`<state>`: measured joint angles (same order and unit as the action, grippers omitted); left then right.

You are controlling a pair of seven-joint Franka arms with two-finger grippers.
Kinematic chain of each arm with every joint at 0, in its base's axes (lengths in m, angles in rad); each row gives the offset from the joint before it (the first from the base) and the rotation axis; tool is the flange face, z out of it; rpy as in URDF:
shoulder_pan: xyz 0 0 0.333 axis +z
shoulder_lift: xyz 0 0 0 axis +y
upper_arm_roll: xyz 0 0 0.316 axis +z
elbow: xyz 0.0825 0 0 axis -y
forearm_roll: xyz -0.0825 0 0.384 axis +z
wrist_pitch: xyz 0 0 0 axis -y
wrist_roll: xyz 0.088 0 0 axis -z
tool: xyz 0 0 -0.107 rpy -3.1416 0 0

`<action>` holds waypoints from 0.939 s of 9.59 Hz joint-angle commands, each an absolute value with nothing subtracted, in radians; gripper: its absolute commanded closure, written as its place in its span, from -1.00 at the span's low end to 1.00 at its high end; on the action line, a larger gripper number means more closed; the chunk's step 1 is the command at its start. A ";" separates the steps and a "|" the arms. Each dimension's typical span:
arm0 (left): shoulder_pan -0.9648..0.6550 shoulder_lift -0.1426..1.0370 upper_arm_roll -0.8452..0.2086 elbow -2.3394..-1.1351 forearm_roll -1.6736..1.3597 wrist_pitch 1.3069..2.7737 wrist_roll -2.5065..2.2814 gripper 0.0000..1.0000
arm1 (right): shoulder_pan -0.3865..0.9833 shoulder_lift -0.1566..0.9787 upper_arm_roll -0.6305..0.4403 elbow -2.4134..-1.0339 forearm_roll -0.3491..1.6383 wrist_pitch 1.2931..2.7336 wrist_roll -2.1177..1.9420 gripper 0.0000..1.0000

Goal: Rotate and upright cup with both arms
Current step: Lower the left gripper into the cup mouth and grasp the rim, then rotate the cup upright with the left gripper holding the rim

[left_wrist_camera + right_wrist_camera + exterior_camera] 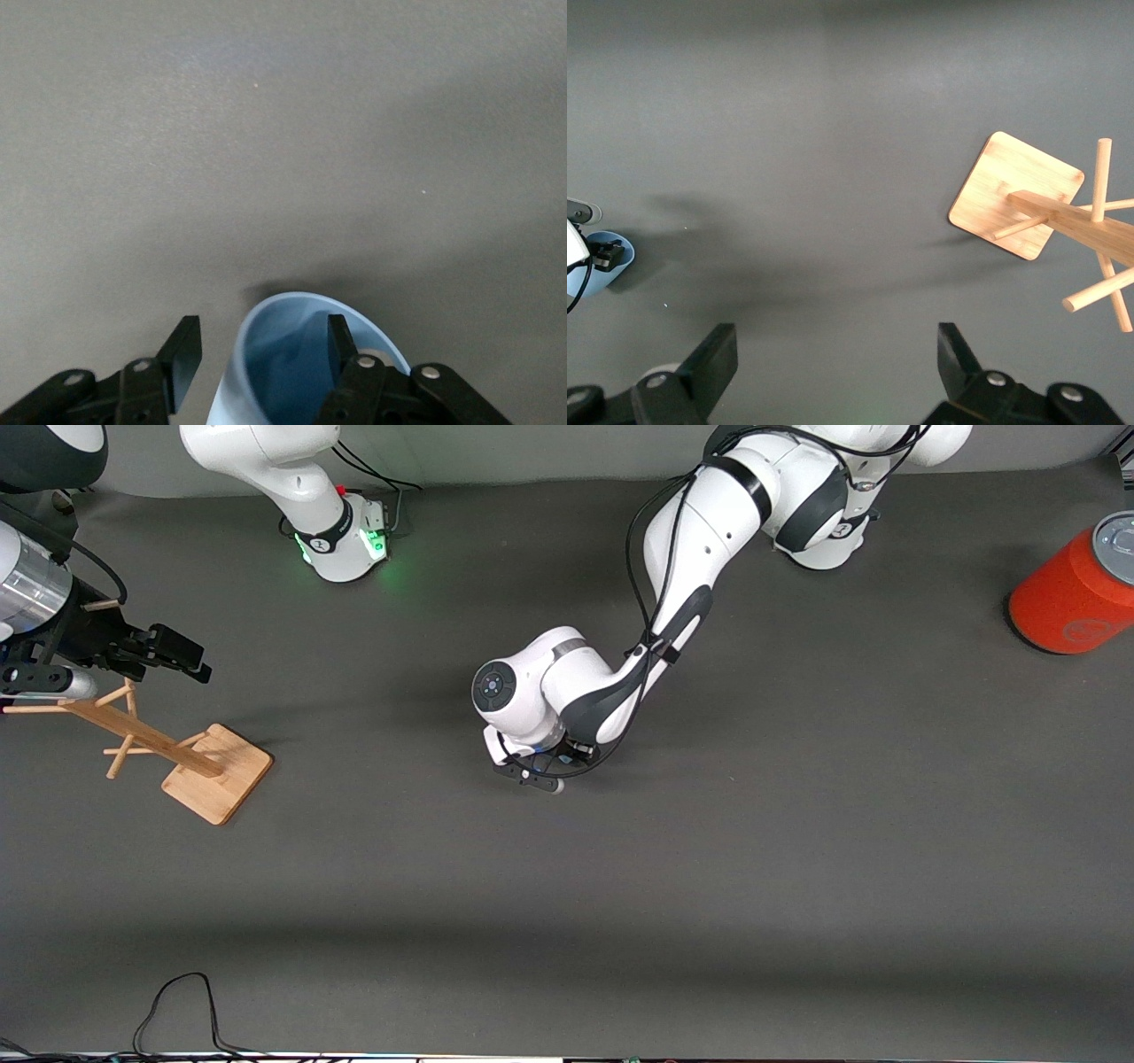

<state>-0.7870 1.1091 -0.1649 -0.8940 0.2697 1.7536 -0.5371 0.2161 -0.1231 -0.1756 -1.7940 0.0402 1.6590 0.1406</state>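
Left gripper (pixel 257 359) is mid-grab: jaws half-open, straddling the cup (pixel 292 363) wall. Next they pinch. Right gripper (pixel 833 367) waits wide open, empty.

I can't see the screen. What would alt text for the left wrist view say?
A pale-blue cup lies on a grey table, its open mouth facing the camera. The left gripper straddles its rim, one finger inside, the other outside.

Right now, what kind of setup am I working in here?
Most likely a robotics lab bench: two white arms are bolted onto a dark matted table, and only test props are set out: a wooden mug tree, a red can and a pale-blue cup.
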 commanded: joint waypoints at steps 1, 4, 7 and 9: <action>-0.790 1.097 -0.164 -0.891 0.276 1.703 -0.456 0.42 | 0.227 -0.141 -0.184 -1.796 0.049 1.644 0.149 -1.00; -0.788 1.086 -0.164 -0.890 0.275 1.669 -0.459 1.00 | 0.227 -0.141 -0.184 -1.796 0.049 1.638 0.144 -1.00; -0.769 1.049 -0.158 -0.881 0.275 1.658 -0.495 1.00 | 0.227 -0.143 -0.184 -1.795 0.049 1.634 0.149 -1.00; -0.715 0.987 -0.160 -0.881 0.275 1.666 -0.534 1.00 | 0.229 -0.156 -0.180 -1.793 0.049 1.632 0.153 -1.00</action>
<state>-0.7444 1.0458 -0.1586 -0.8690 0.2698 1.6724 -0.5083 0.2167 -0.1295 -0.1757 -1.7924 0.0402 1.6459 0.1407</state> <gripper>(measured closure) 0.907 0.000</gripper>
